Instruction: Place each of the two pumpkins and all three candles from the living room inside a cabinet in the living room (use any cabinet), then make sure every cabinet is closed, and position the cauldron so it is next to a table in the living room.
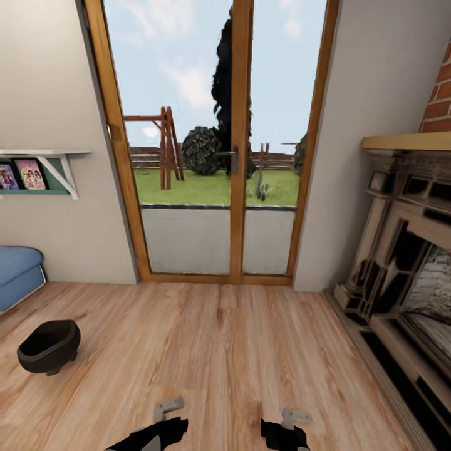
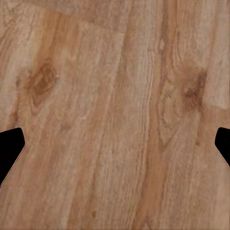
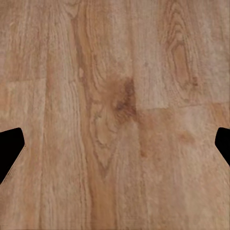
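Wood floor [image 1: 238, 351], cauldron [image 1: 49, 346] left, fireplace [image 1: 407, 275] right

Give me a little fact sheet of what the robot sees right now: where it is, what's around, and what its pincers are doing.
Place: room with wood-plank floor, facing a glass door onto a garden
Cauldron: black, on the floor at the left, near the blue sofa
Fireplace: along the right
Wall shelf: left, holding pictures
Left pincer: open, empty, over bare floor
Right pincer: open, empty, over bare floor
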Robot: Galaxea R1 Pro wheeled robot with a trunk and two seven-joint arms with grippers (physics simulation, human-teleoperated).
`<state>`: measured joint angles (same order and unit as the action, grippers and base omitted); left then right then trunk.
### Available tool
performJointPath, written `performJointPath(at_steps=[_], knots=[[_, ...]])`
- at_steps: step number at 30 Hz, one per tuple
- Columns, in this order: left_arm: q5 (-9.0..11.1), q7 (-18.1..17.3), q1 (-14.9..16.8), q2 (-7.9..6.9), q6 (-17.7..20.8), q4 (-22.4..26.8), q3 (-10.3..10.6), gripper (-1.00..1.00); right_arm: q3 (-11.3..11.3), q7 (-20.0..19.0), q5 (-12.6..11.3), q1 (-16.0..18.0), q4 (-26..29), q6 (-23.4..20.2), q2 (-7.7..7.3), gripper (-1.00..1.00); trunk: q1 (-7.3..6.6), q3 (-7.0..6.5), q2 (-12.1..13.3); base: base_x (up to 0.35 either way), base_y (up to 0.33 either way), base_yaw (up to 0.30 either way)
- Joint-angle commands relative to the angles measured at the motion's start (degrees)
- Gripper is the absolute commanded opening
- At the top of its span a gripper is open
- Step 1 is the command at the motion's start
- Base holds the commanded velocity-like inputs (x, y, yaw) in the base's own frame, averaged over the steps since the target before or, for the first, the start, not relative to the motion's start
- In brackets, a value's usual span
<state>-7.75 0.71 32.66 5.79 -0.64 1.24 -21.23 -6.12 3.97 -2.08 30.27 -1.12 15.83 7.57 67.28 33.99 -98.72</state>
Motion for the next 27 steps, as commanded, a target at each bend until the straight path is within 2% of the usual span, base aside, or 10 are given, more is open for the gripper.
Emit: performJointPath(at_steps=[1, 16, 18, 19, 20, 23, 27], knots=[[-0.6, 0.1, 0.0, 0.01, -0.1, 0.0, -0.5, 1.0, -0.3, 0.0, -0.2, 0.1, -0.1, 0.3, 0.0, 1.0, 0.03, 0.12, 0.0, 0.333, 0.0, 0.18], [-0.6, 0.1, 0.0, -0.01, 0.0, 0.0, -0.5, 1.0, -0.3, 0.0, -0.2, 0.0, -0.1, 0.3, -0.07, 1.0, 0.03, 1.01, 0.0, 0.296, 0.0, 0.205], [-0.7, 0.0, -1.6, -0.46, 0.0, 0.0, -0.5, 1.0, -0.3, 0.0, -0.2, -0.1, -0.1, 0.1, -0.09, 1.0, 0.03, 1.06, 0.0, 0.071, 0.0, 0.092], [-0.8, -0.2, -5.3, -0.96, 0.0, 0.0, -0.4, 1.0, -0.3, 0.1, -0.2, -3.1, -0.1, -1.3, -0.3, 1.0, 0.03, 1.06, 0.0, 0.018, 0.0, 0.024], [-0.9, -0.2, -7.2, -1.21, -0.1, 0.0, -0.4, 1.0, -0.2, 0.1, -0.2, -5.7, -0.1, -1.9, -0.68, 1.0, 0.03, 1.07, 0.0, 0.009, 0.0, 0.012], [-1.0, -0.3, -9.8, -1.9, -0.1, 0.0, -0.4, 1.0, -0.2, 0.1, -0.2, -8.2, -0.1, -2.4, -1.56, 1.0, 0.03, 1.07, 0.0, 0.005, 0.0, 0.007], [-1.1, -0.3, -11.0, -2.18, 0.0, 0.0, -0.3, 1.0, -0.2, 0.1, -0.2, -9.1, -0.1, -2.6, -2.16, 1.0, 0.03, 1.07, 0.0, 0.048, 0.0, 0.002]])
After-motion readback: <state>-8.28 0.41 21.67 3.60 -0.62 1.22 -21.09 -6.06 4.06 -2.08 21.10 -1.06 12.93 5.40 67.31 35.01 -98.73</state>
